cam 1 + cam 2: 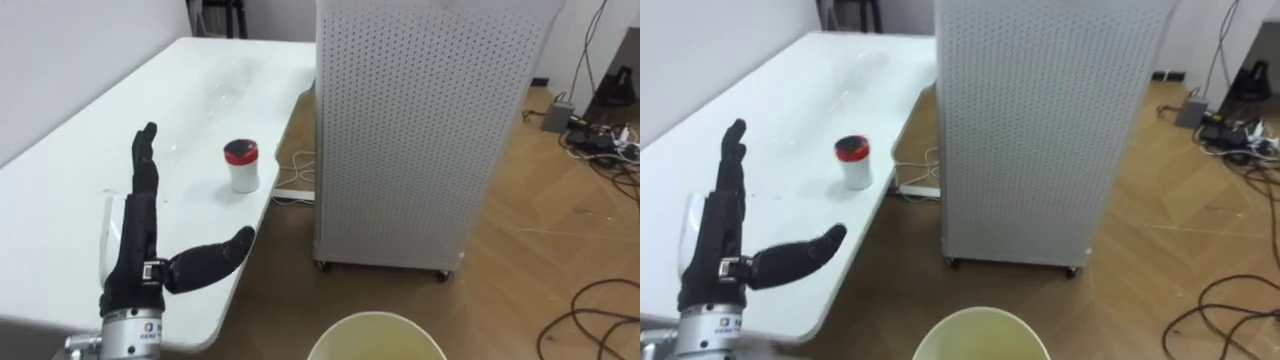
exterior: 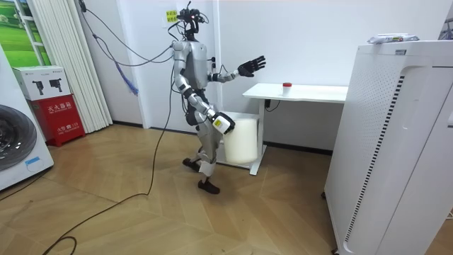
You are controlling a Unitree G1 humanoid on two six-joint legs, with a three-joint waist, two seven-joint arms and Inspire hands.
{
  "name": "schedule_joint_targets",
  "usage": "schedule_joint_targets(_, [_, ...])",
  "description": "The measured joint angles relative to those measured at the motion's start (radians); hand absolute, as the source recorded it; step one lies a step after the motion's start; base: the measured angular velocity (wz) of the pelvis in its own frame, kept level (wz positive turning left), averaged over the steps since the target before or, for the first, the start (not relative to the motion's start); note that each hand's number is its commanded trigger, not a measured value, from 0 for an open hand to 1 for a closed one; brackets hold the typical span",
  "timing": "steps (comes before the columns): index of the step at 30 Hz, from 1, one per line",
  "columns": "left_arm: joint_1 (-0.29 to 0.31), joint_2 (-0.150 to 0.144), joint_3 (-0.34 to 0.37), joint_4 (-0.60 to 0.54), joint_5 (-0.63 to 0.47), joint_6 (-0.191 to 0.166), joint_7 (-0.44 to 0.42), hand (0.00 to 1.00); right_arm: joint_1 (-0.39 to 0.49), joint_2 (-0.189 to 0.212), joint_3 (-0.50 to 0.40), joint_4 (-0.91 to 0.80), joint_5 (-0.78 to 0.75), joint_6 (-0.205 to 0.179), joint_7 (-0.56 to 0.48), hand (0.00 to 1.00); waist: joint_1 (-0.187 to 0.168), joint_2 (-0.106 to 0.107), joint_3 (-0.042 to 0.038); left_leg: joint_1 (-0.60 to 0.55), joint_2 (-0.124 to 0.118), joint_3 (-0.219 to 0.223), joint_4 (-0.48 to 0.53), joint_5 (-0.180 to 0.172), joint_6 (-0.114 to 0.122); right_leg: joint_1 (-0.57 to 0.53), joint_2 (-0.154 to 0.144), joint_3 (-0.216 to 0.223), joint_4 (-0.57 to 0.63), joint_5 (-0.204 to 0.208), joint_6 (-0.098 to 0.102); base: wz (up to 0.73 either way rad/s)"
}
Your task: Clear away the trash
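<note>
Left hand (image 1: 135, 235) hovers over table (image 1: 60, 180), fingers straight, thumb splayed.

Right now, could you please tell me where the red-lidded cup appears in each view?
Left eye view: cup left of centre, near the table's right edge.
Right eye view: cup further left, same table edge.
Room view: cup a small red dot on the table, right of centre.
Shared landmark: the white perforated cabinet, right of the cup in every view.
</note>
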Motion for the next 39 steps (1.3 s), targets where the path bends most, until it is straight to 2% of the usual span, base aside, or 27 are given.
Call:
schedule_joint_targets(1, [-0.001, 0.0, -0.002, 0.0, -0.003, 0.0, -0.001, 0.0, -0.002, -0.005, 0.0, 0.0, 0.001, 0.0, -0.001, 1.0, -0.004, -0.008, 0.0043, -0.045, 0.005, -0.011, 0.072, 0.046, 0.003, 0.02, 0.001, 0.006, -0.005, -0.016, -0.004, -0.08])
schedule_joint_targets(2, [-0.001, 0.0, -0.004, 0.0, -0.004, 0.0, -0.002, 0.0, -0.005, -0.008, 0.0, 0.003, 0.001, 0.0, -0.004, 1.0, -0.008, -0.011, 0.0074, -0.067, 0.007, -0.014, 0.089, 0.038, 0.004, 0.03, 0.0, 0.008, -0.009, -0.02, -0.005, -0.03])
schedule_joint_targets(3, [0.002, 0.0, -0.008, 0.0, -0.004, 0.0, -0.002, 0.0, -0.005, -0.011, 0.001, 0.008, 0.002, 0.0, -0.018, 1.0, -0.009, -0.017, 0.0114, -0.116, 0.01, -0.006, 0.088, 0.007, 0.016, 0.052, 0.001, 0.009, -0.031, -0.022, -0.007, -0.04])
schedule_joint_targets(4, [0.003, 0.0, -0.008, 0.0, -0.004, 0.0, -0.001, 0.0, -0.005, -0.013, 0.003, 0.014, 0.002, 0.0, -0.032, 1.0, -0.006, -0.026, 0.0167, -0.164, 0.009, 0.003, 0.046, -0.033, 0.016, 0.073, 0.0, 0.016, -0.059, -0.022, -0.007, -0.05])
schedule_joint_targets(5, [0.003, 0.0, -0.007, 0.0, -0.003, 0.0, 0.0, 0.0, -0.005, -0.013, 0.003, 0.018, 0.001, 0.0, -0.037, 1.0, -0.004, -0.032, 0.0189, -0.182, 0.008, 0.006, 0.011, -0.048, 0.015, 0.081, 0.0, 0.019, -0.072, -0.022, -0.006, -0.06])
schedule_joint_targets(6, [0.005, 0.0, -0.004, 0.0, -0.001, 0.0, 0.002, 0.0, -0.004, -0.013, 0.001, 0.02, 0.0, 0.002, -0.04, 1.0, -0.005, -0.038, 0.0196, -0.22, -0.001, 0.0, -0.088, -0.064, 0.008, 0.093, -0.002, 0.021, -0.092, -0.022, -0.006, -0.05])
schedule_joint_targets(7, [0.009, -0.001, -0.004, 0.002, 0.0, 0.0, 0.007, 0.0, -0.004, -0.013, 0.001, 0.022, -0.001, 0.002, -0.04, 1.0, -0.004, -0.04, 0.0183, -0.238, -0.014, -0.001, -0.214, -0.063, 0.001, 0.105, -0.004, 0.022, -0.112, -0.023, -0.001, -0.05])
schedule_joint_targets(8, [0.011, -0.002, -0.004, 0.001, 0.001, 0.0, 0.007, 0.0, -0.004, -0.014, 0.001, 0.022, 0.0, 0.002, -0.04, 1.0, -0.001, -0.04, 0.0176, -0.241, -0.025, 0.0, -0.283, -0.06, -0.003, 0.111, -0.004, 0.028, -0.12, -0.024, 0.002, -0.17])
schedule_joint_targets(9, [0.014, -0.002, -0.004, 0.001, 0.004, 0.0, 0.007, 0.0, -0.004, -0.015, 0.001, 0.022, 0.0, 0.002, -0.04, 1.0, 0.007, -0.036, 0.015, -0.239, -0.039, 0.003, -0.415, -0.045, -0.006, 0.118, -0.004, 0.04, -0.123, -0.026, 0.008, -0.34])
schedule_joint_targets(10, [0.017, -0.002, -0.004, 0.002, 0.005, 0.0, 0.008, 0.0, -0.004, -0.012, 0.001, 0.024, -0.001, 0.002, -0.041, 1.0, 0.02, -0.037, 0.0108, -0.236, -0.057, 0.001, -0.466, 0.001, 0.001, 0.125, -0.012, 0.047, -0.121, -0.035, 0.022, -0.41])
schedule_joint_targets(11, [0.025, -0.002, -0.003, 0.003, 0.006, 0.0, 0.009, 0.0, 0.001, -0.009, 0.001, 0.024, -0.002, 0.003, -0.041, 1.0, 0.024, -0.042, 0.0037, -0.211, -0.078, -0.005, -0.486, 0.007, 0.005, 0.137, -0.027, 0.047, -0.128, -0.038, 0.034, -0.21])
schedule_joint_targets(12, [0.027, -0.002, -0.004, 0.004, 0.008, 0.0, 0.009, 0.0, 0.004, -0.009, 0.001, 0.024, -0.003, 0.002, -0.04, 1.0, 0.019, -0.043, 0.0025, -0.197, -0.091, -0.006, -0.501, 0.009, 0.008, 0.146, -0.035, 0.046, -0.136, -0.037, 0.04, 0.04])
schedule_joint_targets(13, [0.029, -0.002, -0.011, 0.004, 0.009, 0.0, 0.009, 0.0, 0.012, -0.011, -0.004, 0.024, -0.002, 0.001, -0.041, 1.0, 0.015, -0.045, 0.0016, -0.167, -0.112, -0.007, -0.537, 0.015, 0.018, 0.157, -0.052, 0.042, -0.145, -0.035, 0.061, 0.16])
schedule_joint_targets(15, [0.03, -0.001, -0.015, 0.004, 0.005, 0.0, 0.009, 0.0, 0.022, -0.013, -0.004, 0.019, -0.003, 0.001, -0.041, 1.0, 0.021, -0.044, -0.0028, -0.128, -0.139, -0.009, -0.588, 0.022, 0.022, 0.177, -0.07, 0.036, -0.164, -0.031, 0.07, 0.05])
schedule_joint_targets(16, [0.031, 0.001, -0.014, 0.003, 0.007, 0.0, 0.014, 0.0, 0.022, -0.013, -0.004, 0.015, -0.006, 0.001, -0.041, 1.0, 0.022, -0.045, -0.0081, -0.116, -0.15, -0.008, -0.612, 0.023, 0.023, 0.189, -0.078, 0.034, -0.187, -0.028, 0.074, 0.0])
schedule_joint_targets(17, [0.031, 0.002, -0.014, 0.004, 0.007, 0.0, 0.018, 0.0, 0.021, -0.013, -0.004, 0.012, -0.007, 0.001, -0.041, 1.0, 0.024, -0.044, -0.0107, -0.115, -0.154, -0.01, -0.618, 0.023, 0.023, 0.192, -0.08, 0.033, -0.196, -0.027, 0.077, 0.04])
schedule_joint_targets(19, [0.033, 0.003, -0.013, 0.003, 0.007, 0.0, 0.019, 0.0, 0.021, -0.011, -0.004, -0.001, -0.01, 0.001, -0.033, 1.0, 0.026, -0.04, -0.0131, -0.096, -0.162, -0.068, -0.65, 0.026, 0.021, 0.195, -0.079, 0.008, -0.191, -0.016, 0.095, 0.03])
schedule_joint_targets(20, [0.033, 0.002, -0.014, 0.003, 0.007, 0.0, 0.02, 0.0, 0.021, -0.011, -0.004, -0.002, -0.012, 0.001, -0.033, 1.0, 0.028, -0.04, -0.0137, -0.086, -0.159, -0.101, -0.661, 0.028, 0.018, 0.181, -0.079, 0.002, -0.156, -0.016, 0.097, -0.14])
schedule_joint_targets(21, [0.035, 0.0, -0.013, 0.004, 0.007, 0.001, 0.026, 0.0, 0.018, -0.011, -0.004, -0.009, -0.016, 0.0, -0.033, 1.0, 0.031, -0.02, -0.0095, -0.071, -0.143, -0.199, -0.679, 0.031, 0.012, 0.131, -0.08, 0.006, -0.081, -0.028, 0.131, -0.54])
schedule_joint_targets(22, [0.036, 0.002, -0.002, 0.003, 0.004, 0.001, 0.037, 0.0, 0.007, -0.011, 0.001, -0.036, -0.024, -0.001, -0.032, 1.0, 0.044, -0.012, -0.007, -0.076, -0.139, -0.263, -0.678, 0.032, 0.007, 0.075, -0.084, 0.048, -0.16, -0.025, 0.133, -0.75])
schedule_joint_targets(23, [0.035, 0.002, 0.014, 0.005, 0.001, 0.001, 0.041, 0.0, -0.001, -0.012, 0.006, -0.053, -0.029, -0.007, -0.033, 1.0, 0.046, -0.011, -0.0059, -0.083, -0.136, -0.277, -0.676, 0.026, -0.004, 0.05, -0.093, 0.054, -0.188, 0.037, 0.099, -0.51])
schedule_joint_targets(24, [0.036, 0.006, 0.021, 0.005, -0.003, 0.008, 0.037, 0.0, 0.004, -0.012, 0.014, -0.058, -0.03, -0.03, -0.037, 1.0, 0.021, -0.003, -0.0109, -0.093, -0.132, -0.263, -0.682, 0.022, -0.019, 0.062, -0.091, 0.011, -0.197, 0.06, 0.09, 0.05])
schedule_joint_targets(25, [0.033, 0.006, 0.012, -0.001, -0.001, 0.007, 0.03, 0.0, 0.009, -0.012, 0.014, -0.053, -0.028, -0.03, -0.038, 1.0, 0.003, -0.005, -0.0094, -0.078, -0.129, -0.229, -0.699, 0.027, -0.022, 0.083, -0.091, -0.02, -0.211, 0.062, 0.089, 0.38])
schedule_joint_targets(28, [0.041, 0.007, 0.008, -0.022, 0.0, 0.005, 0.029, 0.0, 0.014, -0.016, 0.013, -0.048, -0.031, -0.03, -0.039, 1.0, -0.003, -0.017, -0.0044, -0.024, -0.125, -0.191, -0.752, 0.042, -0.022, 0.137, -0.084, -0.035, -0.262, 0.062, 0.089, 0.33])
schedule_joint_targets(30, [0.042, 0.007, 0.009, -0.039, 0.005, 0.005, 0.03, 0.0, 0.021, -0.027, 0.012, -0.048, -0.031, -0.03, -0.043, 1.0, 0.003, -0.022, -0.0035, -0.024, -0.128, -0.19, -0.761, 0.043, -0.022, 0.144, -0.084, -0.045, -0.272, 0.064, 0.092, 0.24])
schedule_joint_targets(32, [0.042, 0.007, 0.015, -0.046, 0.021, 0.005, 0.031, 0.0, 0.025, -0.031, 0.012, -0.048, -0.032, -0.03, -0.039, 1.0, 0.024, -0.026, -0.0028, -0.023, -0.133, -0.188, -0.761, 0.043, -0.022, 0.15, -0.083, -0.047, -0.281, 0.066, 0.097, 0.13])
schedule_joint_targets(39, [0.042, 0.007, 0.021, -0.085, 0.038, -0.001, 0.033, 0.0, 0.026, -0.03, 0.018, -0.047, -0.033, -0.03, -0.008, 1.0, 0.041, -0.035, -0.0051, -0.022, -0.158, -0.183, -0.761, 0.049, -0.012, 0.179, -0.093, -0.04, -0.313, 0.067, 0.116, 0.14])
